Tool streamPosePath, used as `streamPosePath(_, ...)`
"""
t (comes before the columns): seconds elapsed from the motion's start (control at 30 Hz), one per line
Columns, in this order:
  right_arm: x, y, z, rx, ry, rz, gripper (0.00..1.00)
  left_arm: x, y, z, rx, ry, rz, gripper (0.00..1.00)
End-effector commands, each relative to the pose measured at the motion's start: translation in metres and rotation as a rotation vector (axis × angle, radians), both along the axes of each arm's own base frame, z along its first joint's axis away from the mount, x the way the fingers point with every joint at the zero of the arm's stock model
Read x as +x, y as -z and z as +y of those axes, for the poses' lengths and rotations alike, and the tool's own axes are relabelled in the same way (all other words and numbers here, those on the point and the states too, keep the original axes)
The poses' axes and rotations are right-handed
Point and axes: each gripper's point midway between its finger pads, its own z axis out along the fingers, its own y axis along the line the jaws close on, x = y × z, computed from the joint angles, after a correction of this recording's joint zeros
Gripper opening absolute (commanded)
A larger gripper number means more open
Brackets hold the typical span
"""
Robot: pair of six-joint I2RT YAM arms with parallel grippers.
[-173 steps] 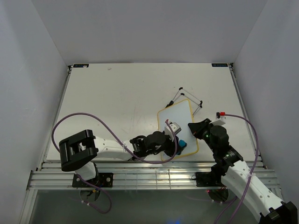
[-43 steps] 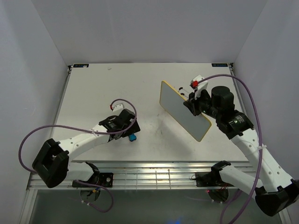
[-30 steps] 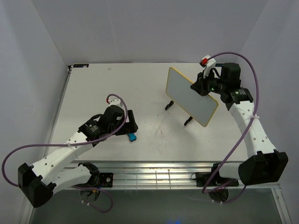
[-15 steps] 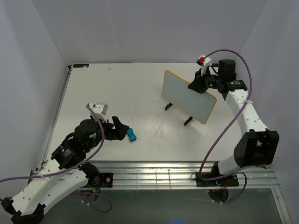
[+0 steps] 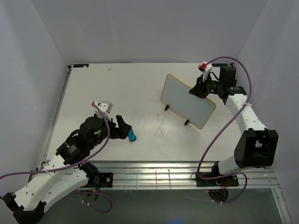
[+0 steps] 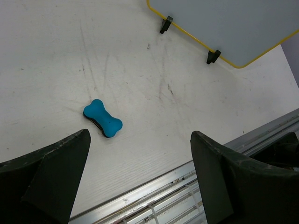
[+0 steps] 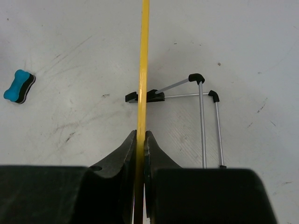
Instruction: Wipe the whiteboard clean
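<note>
The whiteboard stands upright on its black feet at the back right, pale-yellow frame, its face blank. My right gripper is shut on its top edge; in the right wrist view the gripper pinches the yellow frame, with the wire stand behind. The blue bone-shaped eraser lies loose on the table. My left gripper hovers open just left of it. In the left wrist view the gripper is empty, nearer than the eraser, and the whiteboard stands beyond.
A slotted aluminium rail runs along the table's near edge, also under the left gripper as the rail. Grey enclosure walls close in the left, back and right. Purple cables loop off both arms. The eraser shows far left in the right wrist view.
The left arm has moved left and up, leaving the eraser on the table. The right gripper has moved the whiteboard toward the back and kept its grip.
</note>
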Motion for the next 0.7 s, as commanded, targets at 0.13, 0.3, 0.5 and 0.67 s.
streamPosePath(0.13, 0.006, 0.002, -0.007, 0.006, -0.008, -0.053, 0.08, 0.000, 0.001, -0.001, 0.002, 0.013, -0.008, 0.98)
streamPosePath(0.3, 0.016, 0.012, -0.012, 0.001, 0.007, -0.036, 0.25, 0.000, 0.002, -0.002, 0.002, 0.012, -0.006, 0.98)
streamPosePath(0.5, 0.028, 0.014, -0.020, -0.029, 0.055, -0.035, 0.67, 0.001, 0.004, -0.001, 0.008, 0.008, -0.001, 0.98)
streamPosePath(0.67, 0.042, 0.018, -0.023, -0.052, 0.067, -0.035, 0.78, 0.002, 0.005, -0.003, 0.011, 0.014, 0.005, 0.98)
